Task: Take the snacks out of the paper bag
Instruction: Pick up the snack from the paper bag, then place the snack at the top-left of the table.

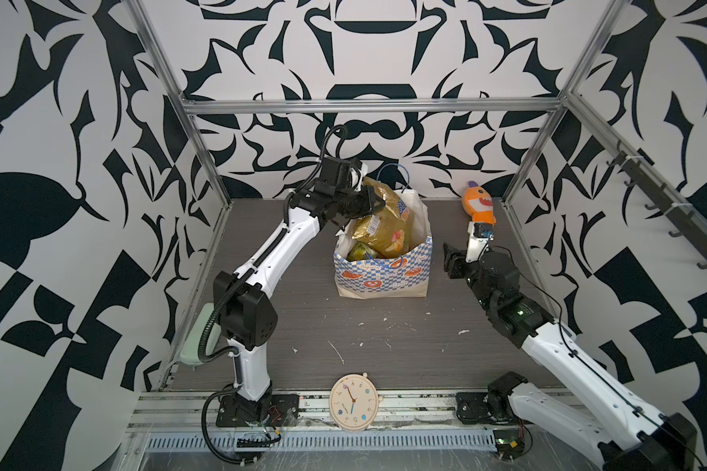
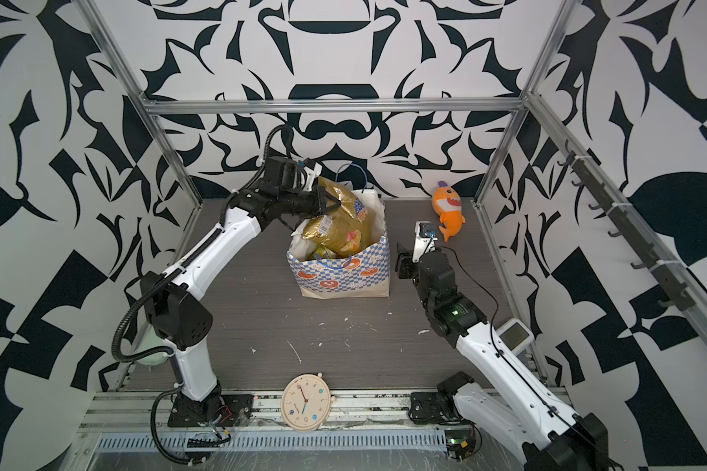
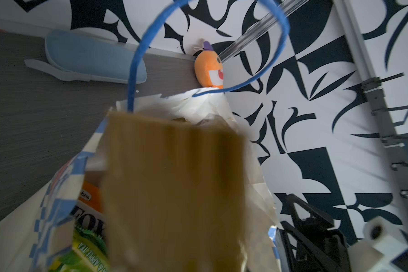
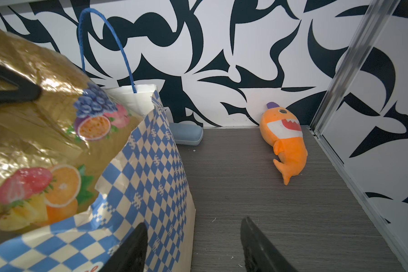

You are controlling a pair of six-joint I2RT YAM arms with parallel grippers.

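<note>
With left pincer (image 1: pixel 378 202) clamped on crinkly gold plastic packet (image 1: pixel 384 232), held high at frame centre, likely to clear checked cream paper bag (image 1: pixel 384 279) (right pincer (image 4: pixel 192 245) apart).

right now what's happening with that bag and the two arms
The left gripper is shut on the large gold packet, which stands tilted and half out of the paper bag. A green-yellow packet and an orange packet lie inside the bag. The right gripper hangs open beside the bag, holding nothing.
</note>
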